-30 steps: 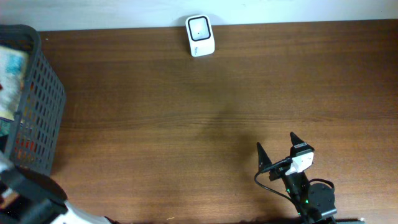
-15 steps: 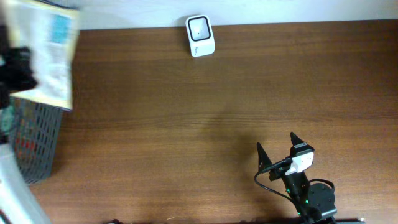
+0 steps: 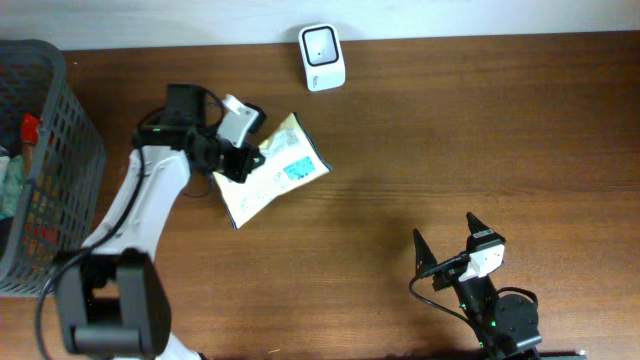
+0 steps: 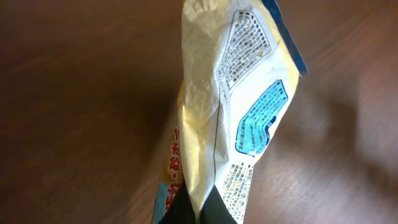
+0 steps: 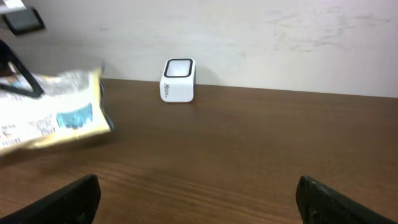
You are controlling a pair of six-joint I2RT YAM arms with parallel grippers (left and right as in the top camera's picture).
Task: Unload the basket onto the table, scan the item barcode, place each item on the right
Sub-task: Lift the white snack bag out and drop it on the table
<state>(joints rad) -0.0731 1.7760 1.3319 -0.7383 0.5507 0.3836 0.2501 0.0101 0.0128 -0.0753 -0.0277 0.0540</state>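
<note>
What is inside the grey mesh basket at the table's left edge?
A red item and a pale green packet show over the basket rim. Labels are unreadable; anything lower is hidden by the mesh wall and frame edge.

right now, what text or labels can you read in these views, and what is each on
snack bag: grey fine print and a blue printed panel, too small to read
snack bag, lower edge: orange Japanese characters, cut off, not legible
scanner: small dark mark on its front, too blurred to read
Nothing can be quoted with confidence.
</note>
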